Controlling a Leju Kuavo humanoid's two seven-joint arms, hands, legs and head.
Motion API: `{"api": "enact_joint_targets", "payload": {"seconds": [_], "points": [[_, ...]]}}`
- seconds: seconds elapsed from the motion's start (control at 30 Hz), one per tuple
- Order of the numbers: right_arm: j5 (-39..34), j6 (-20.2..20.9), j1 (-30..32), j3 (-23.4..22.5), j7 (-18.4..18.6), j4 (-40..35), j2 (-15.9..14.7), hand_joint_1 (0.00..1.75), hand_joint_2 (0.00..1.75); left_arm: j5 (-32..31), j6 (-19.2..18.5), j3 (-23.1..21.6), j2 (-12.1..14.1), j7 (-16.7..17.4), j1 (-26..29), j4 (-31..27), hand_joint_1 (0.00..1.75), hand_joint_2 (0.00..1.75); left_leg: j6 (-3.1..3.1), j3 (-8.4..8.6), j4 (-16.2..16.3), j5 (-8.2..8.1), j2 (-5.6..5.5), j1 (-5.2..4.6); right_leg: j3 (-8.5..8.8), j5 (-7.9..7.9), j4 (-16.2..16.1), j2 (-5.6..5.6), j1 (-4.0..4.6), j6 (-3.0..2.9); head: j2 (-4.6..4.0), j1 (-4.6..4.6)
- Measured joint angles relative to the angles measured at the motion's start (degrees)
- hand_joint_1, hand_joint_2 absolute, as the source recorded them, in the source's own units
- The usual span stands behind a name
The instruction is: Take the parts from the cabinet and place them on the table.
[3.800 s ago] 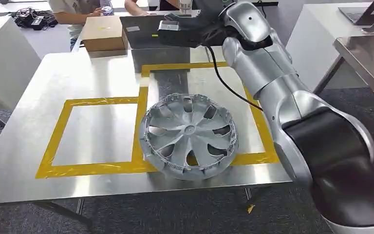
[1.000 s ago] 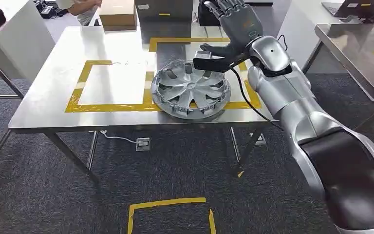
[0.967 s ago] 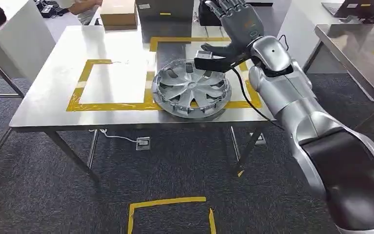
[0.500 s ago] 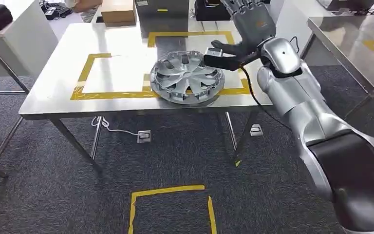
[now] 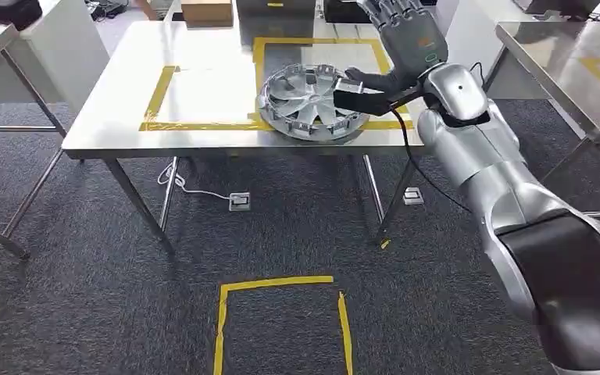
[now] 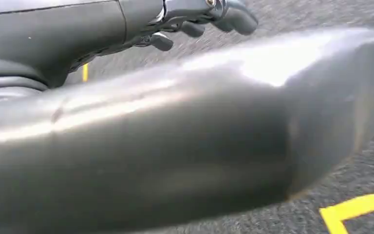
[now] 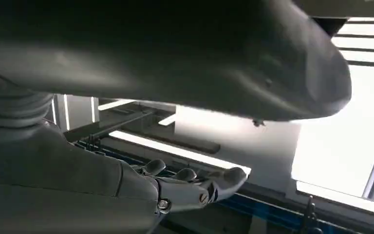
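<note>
- Wheel cover (image 5: 311, 101): lying flat on the table (image 5: 125, 94), close to the table's near edge, overlapping the yellow tape (image 5: 203, 125) marked on the tabletop.
- Right hand (image 5: 408, 33): raised above the right part of the table, palm down, fingers spread, grasping nothing; same empty, stretched-out fingers (image 7: 195, 181) noted in the right wrist view.
- Left hand (image 6: 202, 17): seen off the table, over the carpet; blurred, grip state impossible to tell.
- Step in hand, judged: placement done, withdrawal from the table due.
- Recommended: lift the right arm clear above the wheel cover before swinging away from the table; keep the dark wrist unit and its cable off the rim, to avoid dragging the part toward the table's near edge.
- Recommended: confirm the wheel cover rests fully on the table, no overhang, before fetching another part.
- Cardboard box (image 5: 207, 11): at the table's far edge, closed as far as visible; contents hidden.
</note>
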Motion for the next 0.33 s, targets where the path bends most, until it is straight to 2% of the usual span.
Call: {"api": "enact_joint_targets", "payload": {"seconds": [0.03,0.07,0.1,0.13,0.27,0.3,0.33], "points": [[-0.06,0.13,-0.1,0.0,-0.02,0.0,-0.13,0.0,0.0,0.67,0.0,0.54,0.28,-0.54,-0.14,-0.22,0.0,0.0,0.15,-1.19,0.0,0.95,-0.01,-0.06,-1.45,-4.15,4.67,0.08,0.09,0.19,0.0,0.06],[-0.09,0.17,-0.13,0.0,0.0,0.0,-0.15,0.0,0.0,1.03,0.02,0.92,0.48,-0.96,-0.35,-0.26,0.0,0.0,0.25,-2.21,0.01,1.74,0.0,-0.15,-2.59,-7.07,9.28,0.12,0.19,0.24,0.0,0.09],[-0.04,0.24,0.03,0.0,0.11,0.0,-0.13,0.0,0.0,1.33,0.15,1.27,0.81,-1.36,-0.6,-0.31,0.0,0.0,0.3,-3.22,0.02,2.52,0.03,-0.3,-3.27,-8.76,13.52,0.13,0.3,0.13,0.0,0.09],[0.11,0.24,0.11,0.0,0.26,0.0,-0.15,0.0,0.0,1.65,0.41,1.48,0.87,-1.68,-0.69,-0.31,0.0,0.0,0.31,-3.57,0.03,2.79,0.05,-0.33,-3.29,-8.91,14.63,0.14,0.35,0.06,0.0,0.09],[0.11,0.24,0.19,0.0,0.26,0.0,-0.15,0.0,0.0,1.66,0.42,1.49,0.92,-1.68,-0.75,-0.31,0.0,0.0,0.32,-3.81,0.03,2.9,0.04,-0.37,-3.25,-8.86,15.21,0.14,0.38,0.02,0.0,0.09],[0.33,0.37,0.44,0.0,0.57,0.0,-0.17,0.0,0.0,2.18,1.12,1.98,1.05,-2.32,-0.92,-0.41,0.0,0.0,0.38,-4.6,0.03,3.47,0.06,-0.47,-2.47,-7.8,15.93,0.17,0.52,-0.28,0.0,0.11],[0.44,0.5,0.67,0.0,0.77,0.0,-0.26,0.0,0.0,2.4,1.8,2.3,1.11,-2.91,-1.03,-0.46,0.0,0.0,0.37,-5.29,0.03,3.92,0.06,-0.61,-0.84,-6.15,14.9,0.23,0.69,-0.66,0.0,0.11]]}}
